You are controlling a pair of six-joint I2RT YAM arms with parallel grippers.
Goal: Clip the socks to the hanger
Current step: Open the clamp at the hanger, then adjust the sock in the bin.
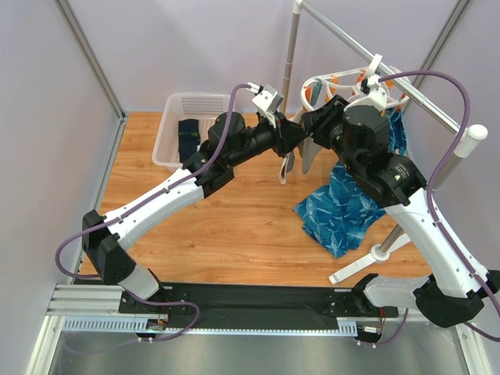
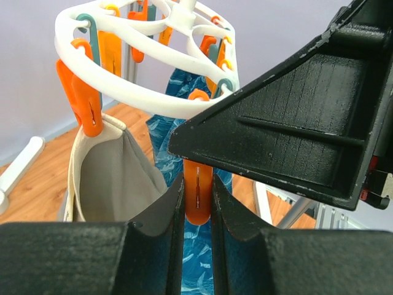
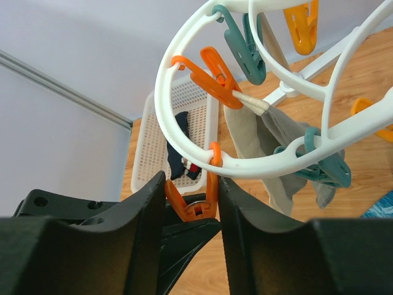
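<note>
**While both grippers pinch one peg, navy socks lie in the basket**

Where the white hanger (image 2: 141,93) hangs from the grey rail (image 1: 336,30), the left gripper (image 2: 198,184) and right gripper (image 3: 191,184) meet nose to nose on a single orange peg (image 2: 198,196). Each has its jaws narrowed onto that peg's sides. A pale sock (image 2: 116,178) hangs from a neighbouring peg. The navy socks (image 1: 190,134) lie in the white basket (image 1: 195,97) at the table's far left, well apart from the hanger. A blue patterned cloth (image 1: 344,207) trails below.
</note>
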